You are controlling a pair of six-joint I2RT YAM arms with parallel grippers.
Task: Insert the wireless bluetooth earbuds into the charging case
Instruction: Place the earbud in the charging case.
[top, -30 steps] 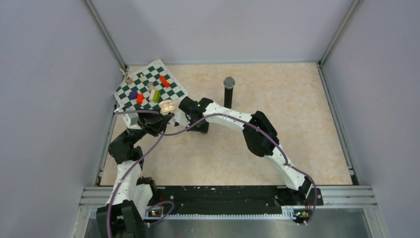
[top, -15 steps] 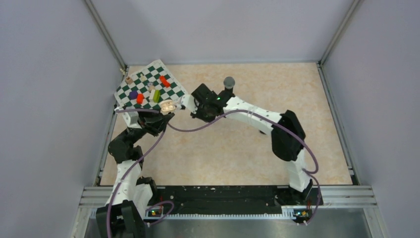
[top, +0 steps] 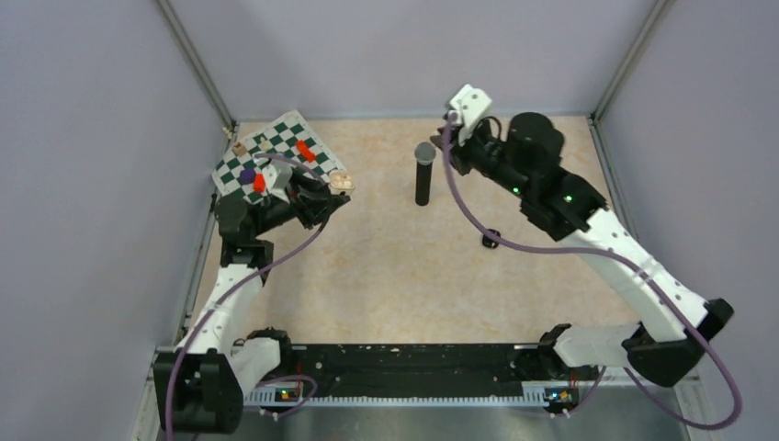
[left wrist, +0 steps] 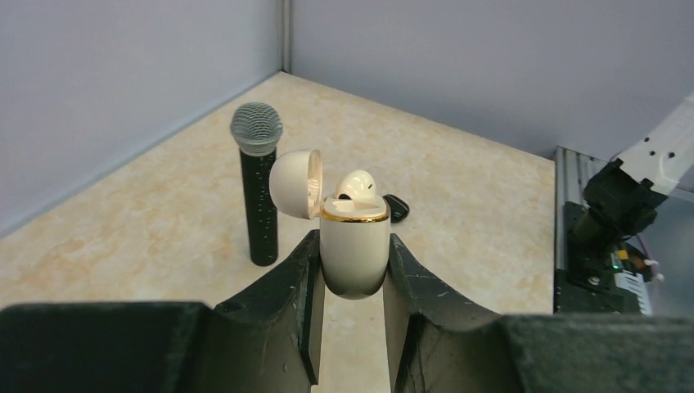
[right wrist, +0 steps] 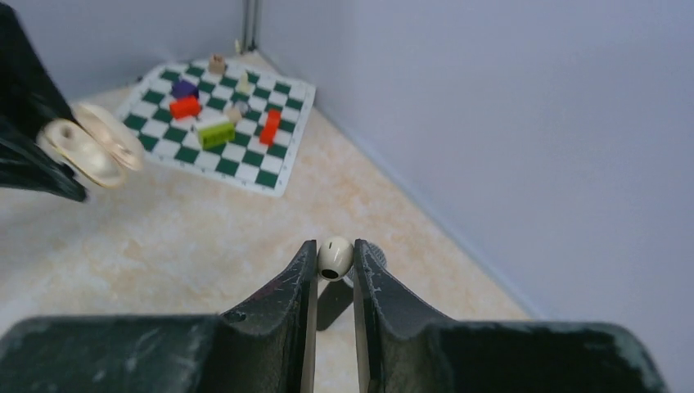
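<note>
Chess mat: left of the microphone, lying on the surface
Left claw: left of the microphone, clamped on the cream charging case, lid open
Seated earbud: whitish, standing in the case
Right claw: raised right of the microphone, clamped on a second whitish earbud

Setting: robotics laboratory, enclosed test cell.
Evidence:
- Plain grey panel walls on aluminium frame posts.
- Beige stone-patterned table.
- Left arm and right arm, white and black, bolted to a metal rail.
- Staged props: chequered mat, coloured blocks, upright microphone.
</note>
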